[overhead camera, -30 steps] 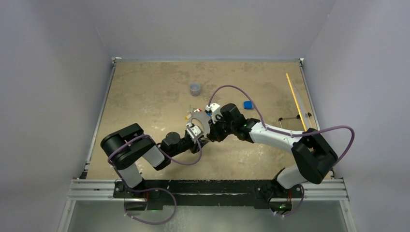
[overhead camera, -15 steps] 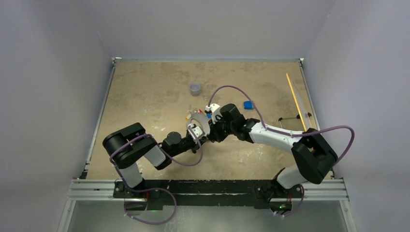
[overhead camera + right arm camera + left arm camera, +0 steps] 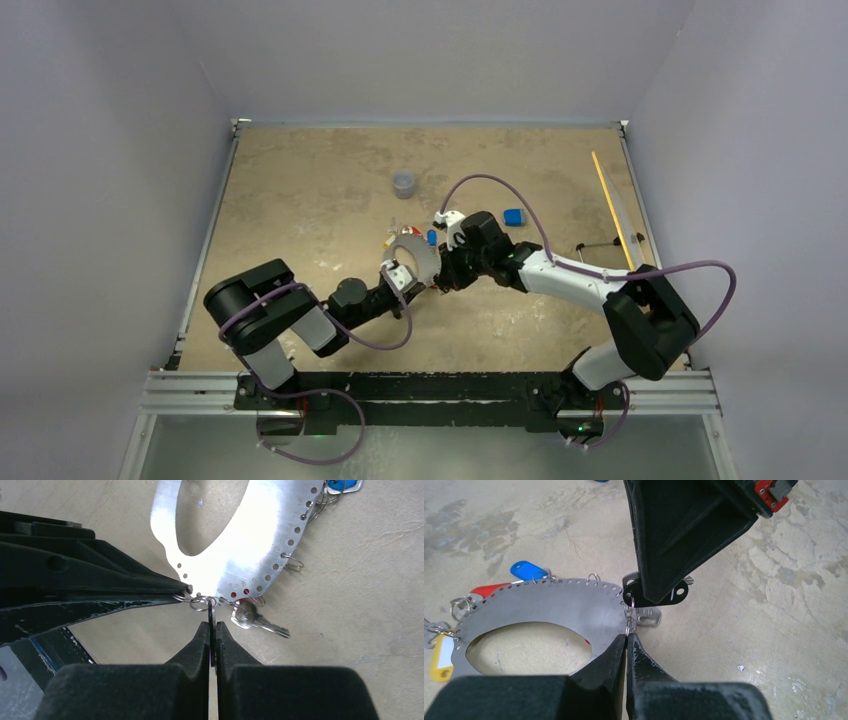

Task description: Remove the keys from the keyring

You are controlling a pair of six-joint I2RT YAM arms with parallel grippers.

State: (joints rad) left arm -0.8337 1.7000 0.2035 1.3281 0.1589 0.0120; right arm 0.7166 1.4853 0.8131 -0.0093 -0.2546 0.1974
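Note:
The keyring (image 3: 549,605), a flat silver plate with holes along its rim, is held off the table between both grippers; it also shows in the top view (image 3: 415,250) and the right wrist view (image 3: 250,535). My left gripper (image 3: 626,636) is shut on a small split ring (image 3: 628,622) at the keyring's edge. My right gripper (image 3: 212,625) is shut on a thin black key tag (image 3: 676,592) that hangs from those small rings. A silver key (image 3: 255,620) dangles beside it. Blue (image 3: 526,570), red (image 3: 489,589) and yellow (image 3: 441,655) tags hang on the far rim.
A small grey round cup (image 3: 404,183) stands toward the back. A blue block (image 3: 513,216) lies right of the grippers. A yellow stick (image 3: 612,205) and a thin metal rod (image 3: 600,245) lie near the right wall.
My right gripper has shifted slightly right and away, pulling the tag and small rings taut. My left arm has drawn back a little toward the left. My left gripper has closed; my right stays shut.

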